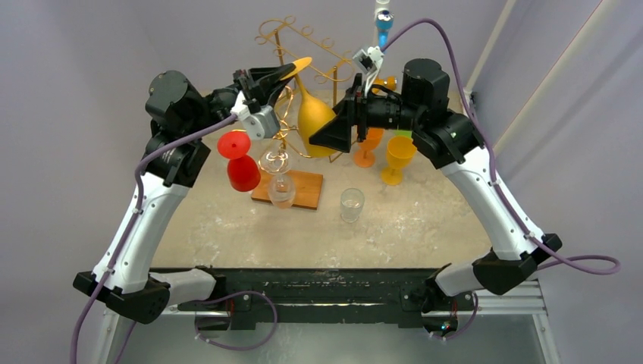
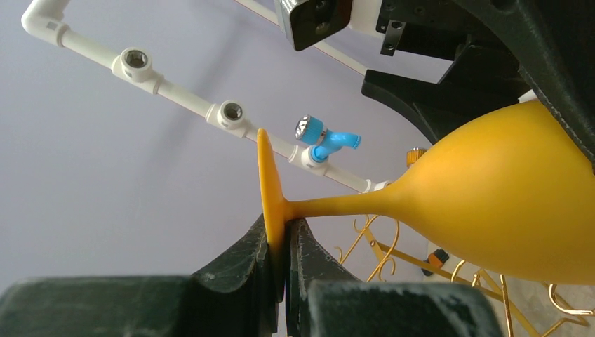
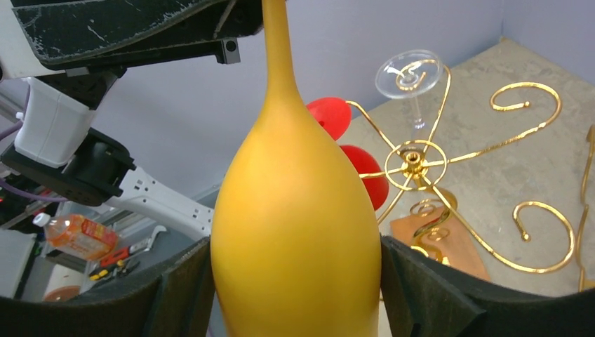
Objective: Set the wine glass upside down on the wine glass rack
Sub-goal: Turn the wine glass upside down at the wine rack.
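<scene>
Wine glass (image 1: 315, 121), yellow, hangs foot-up just beside the gold rack (image 3: 414, 163), above the tabletop (image 1: 425, 227); left fingers (image 2: 242, 270) clench its foot to hold it for the right hand; right fingers (image 3: 175, 295) flank the bowl, likely regripping, grip unclear.

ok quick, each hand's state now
left hand: closed on the foot of the yellow wine glass
right hand: around its bowl, grip cannot be told
</scene>
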Motion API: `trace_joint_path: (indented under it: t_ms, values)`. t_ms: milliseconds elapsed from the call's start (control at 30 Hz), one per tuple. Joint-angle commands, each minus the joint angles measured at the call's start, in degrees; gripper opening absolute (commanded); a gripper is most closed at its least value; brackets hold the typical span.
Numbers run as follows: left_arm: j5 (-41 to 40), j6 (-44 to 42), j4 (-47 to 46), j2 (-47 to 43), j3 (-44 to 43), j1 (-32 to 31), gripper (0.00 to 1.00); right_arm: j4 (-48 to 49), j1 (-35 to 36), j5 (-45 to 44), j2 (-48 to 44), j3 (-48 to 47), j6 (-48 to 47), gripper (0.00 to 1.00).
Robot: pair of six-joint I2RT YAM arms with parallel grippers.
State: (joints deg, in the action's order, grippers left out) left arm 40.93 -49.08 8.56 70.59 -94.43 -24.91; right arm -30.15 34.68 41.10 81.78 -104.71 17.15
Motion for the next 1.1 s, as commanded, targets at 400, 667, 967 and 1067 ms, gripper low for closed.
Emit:
trace_joint_path:
  t_ms: [400, 667, 967, 1067]
  values:
    - [-12.66, 14.34, 12.76, 0.90, -8.72, -0.49, 1.00, 1.60, 0.09, -22.12, -9.63, 9.71, -5.18, 0.30]
    - [-21.61, 18.25, 30.28, -1.38, -13.59, -0.49, 1.00, 9.45, -1.54, -29.04, -17.33, 24.90, -5.94, 0.30]
    - [-33.39, 23.85, 46.35, 3.65, -26.13, -0.49, 1.00, 19.57, -2.21, -26.78, -17.80, 36.27, -5.88, 0.29]
    - [-34.67, 24.74, 48.65, 4.12, -27.31, -0.49, 1.00, 23.09, -2.22, -24.90, -16.53, 38.33, -6.12, 0.29]
